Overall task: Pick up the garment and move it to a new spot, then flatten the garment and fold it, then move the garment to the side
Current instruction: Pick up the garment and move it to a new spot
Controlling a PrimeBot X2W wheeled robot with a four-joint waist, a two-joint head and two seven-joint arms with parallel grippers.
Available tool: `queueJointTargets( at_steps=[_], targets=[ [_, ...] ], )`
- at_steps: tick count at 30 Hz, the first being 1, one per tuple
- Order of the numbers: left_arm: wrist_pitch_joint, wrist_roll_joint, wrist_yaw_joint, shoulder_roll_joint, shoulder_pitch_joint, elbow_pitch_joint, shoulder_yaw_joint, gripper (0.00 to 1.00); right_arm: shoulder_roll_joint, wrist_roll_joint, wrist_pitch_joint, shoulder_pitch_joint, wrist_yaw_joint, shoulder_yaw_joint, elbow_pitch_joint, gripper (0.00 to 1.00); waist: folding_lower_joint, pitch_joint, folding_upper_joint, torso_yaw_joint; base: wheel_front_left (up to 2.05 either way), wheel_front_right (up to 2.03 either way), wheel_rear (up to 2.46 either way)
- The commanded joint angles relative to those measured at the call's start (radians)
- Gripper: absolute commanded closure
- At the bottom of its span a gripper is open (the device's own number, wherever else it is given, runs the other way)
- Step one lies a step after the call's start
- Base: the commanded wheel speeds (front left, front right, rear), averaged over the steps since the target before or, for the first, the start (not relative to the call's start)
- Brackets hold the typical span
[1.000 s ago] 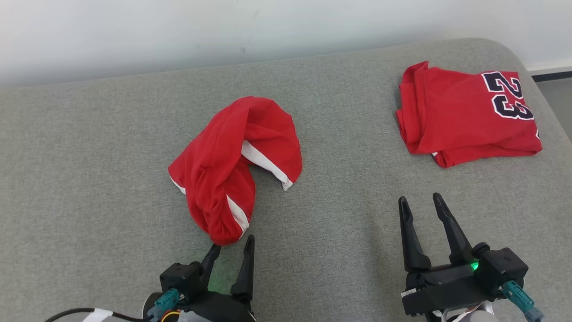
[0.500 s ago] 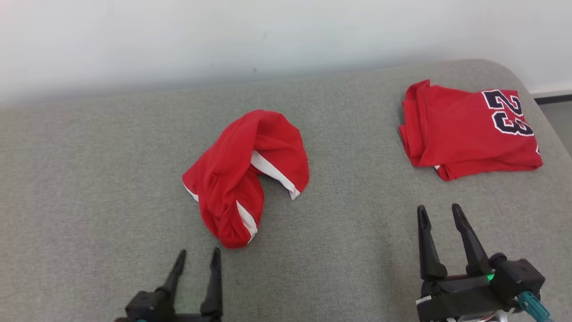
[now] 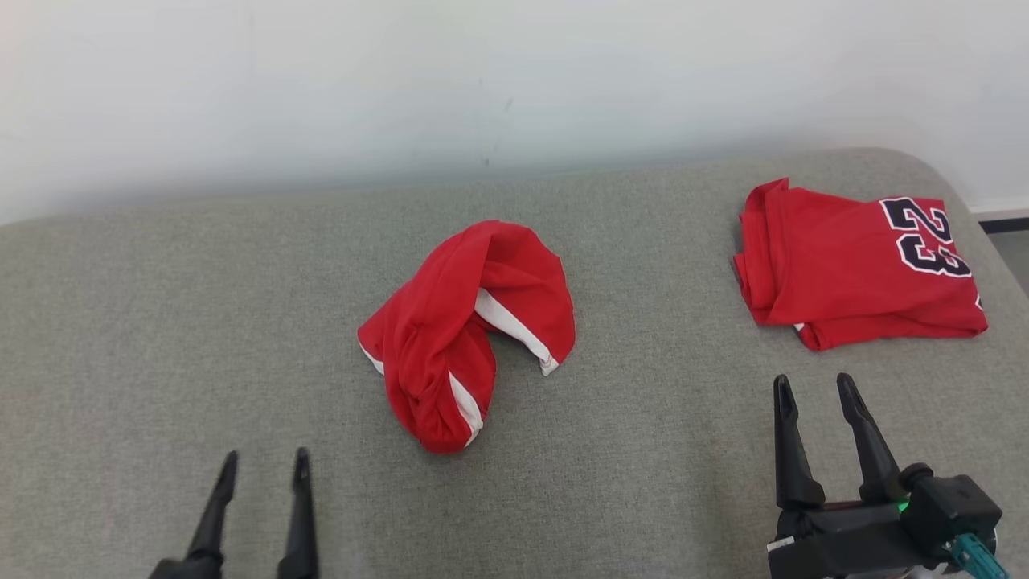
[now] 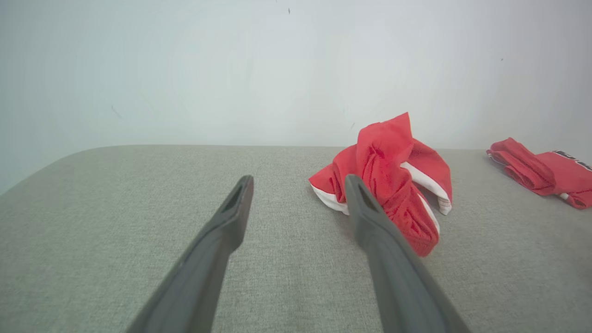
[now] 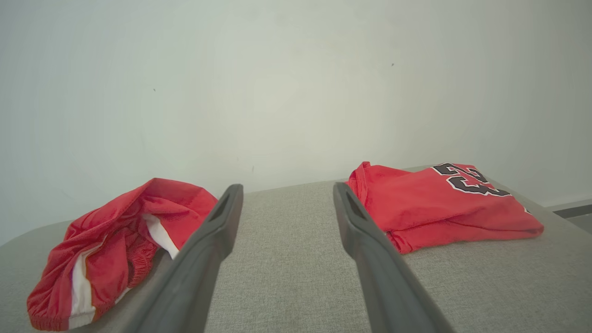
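The garment [image 3: 450,338] is a crumpled red piece with white stripes, lying bunched in the middle of the grey cushioned surface [image 3: 161,322]. My left gripper [image 3: 265,456] is open at the lower left, apart from the garment and to its near left. In the left wrist view the garment [image 4: 388,185] lies beyond the right finger of the left gripper [image 4: 298,181], with nothing between the fingers. My right gripper [image 3: 813,381] stands open at the lower right, holding nothing. In the right wrist view the garment [image 5: 111,231] lies left of the right gripper [image 5: 287,187].
A folded red jersey [image 3: 852,265] with a dark "23" lies at the far right, just beyond my right gripper; the wrist views show the jersey [image 4: 541,171] [image 5: 439,199] too. A white wall [image 3: 482,80] runs along the surface's far edge. The surface rounds off at the right.
The head camera has tilted, shifting the whole picture down. My left gripper has drawn back and to the left, away from the garment's near end. The garment has not moved, and my right gripper has moved slightly.
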Motion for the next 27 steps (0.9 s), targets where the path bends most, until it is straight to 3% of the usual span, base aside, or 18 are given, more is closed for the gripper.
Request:
queueJointTargets(
  at_steps=[1, 14, 27],
  targets=[
    [-0.003, 0.012, -0.006, 0.002, 0.021, -0.006, 0.014, 0.00, 0.001, -0.008, 0.000, 0.021, 0.000, -0.003, 0.000, 0.00, 0.0000, -0.011, -0.0001, 0.001, 0.00, 0.00, 0.00],
    [-0.003, 0.025, -0.026, -0.011, 0.120, -0.041, 0.146, 0.00, 0.000, -0.041, 0.000, 0.088, 0.000, -0.015, 0.012, 0.00, 0.0000, -0.056, -0.0001, 0.032, 0.00, 0.00, 0.00],
    [-0.003, 0.009, 0.001, -0.012, 0.134, -0.044, 0.125, 0.00, 0.001, -0.045, 0.000, 0.109, 0.000, 0.000, 0.028, 0.00, 0.0000, -0.064, -0.0001, 0.043, 0.00, 0.00, 0.00]
  ],
)
